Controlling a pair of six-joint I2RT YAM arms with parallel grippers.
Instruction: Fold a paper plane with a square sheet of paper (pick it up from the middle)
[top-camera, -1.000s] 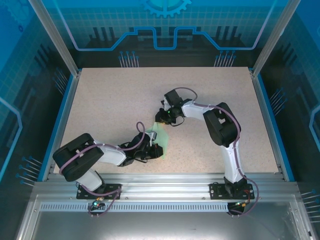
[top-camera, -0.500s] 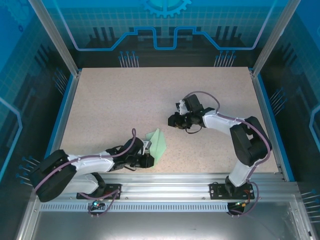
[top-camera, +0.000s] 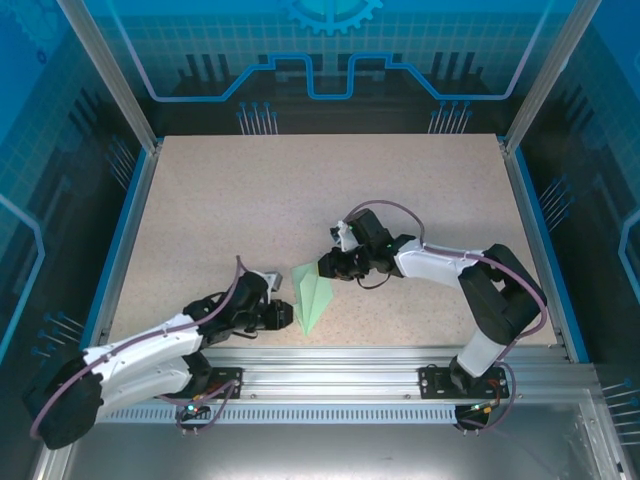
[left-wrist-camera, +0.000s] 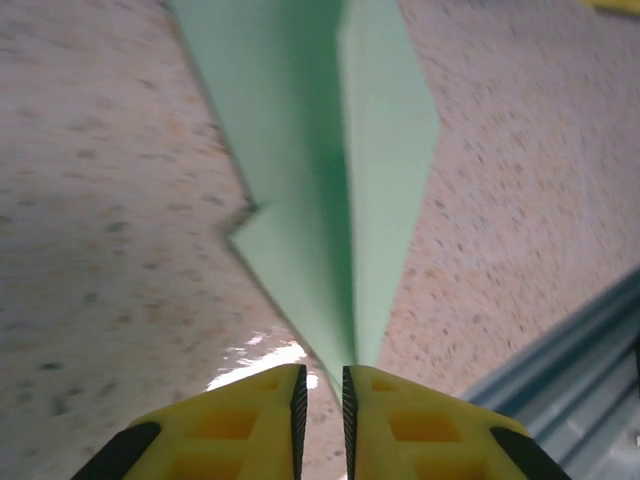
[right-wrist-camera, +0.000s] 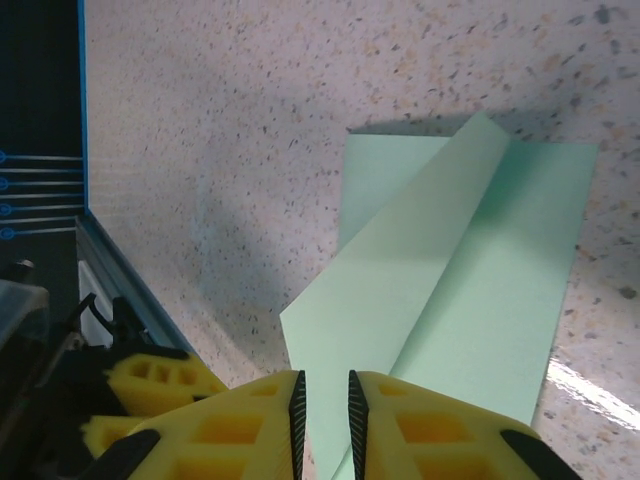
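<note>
Right hand (top-camera: 325, 266) back at paper plane (top-camera: 311, 295), left hand (top-camera: 284, 314) by its narrow end, grips unclear.

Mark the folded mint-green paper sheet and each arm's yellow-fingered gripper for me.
folded mint-green paper sheet (top-camera: 312, 295), top external view, middle of its centre crease.
left gripper (left-wrist-camera: 320, 385), left wrist view, gap between the yellow fingertips.
right gripper (right-wrist-camera: 327, 390), right wrist view, gap between the yellow fingertips.

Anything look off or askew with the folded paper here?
Yes: the paper plane, lying on the table, looks lopsided. In the left wrist view its two wing corners sit unevenly along the centre crease, so the folds seem mismatched.
</note>
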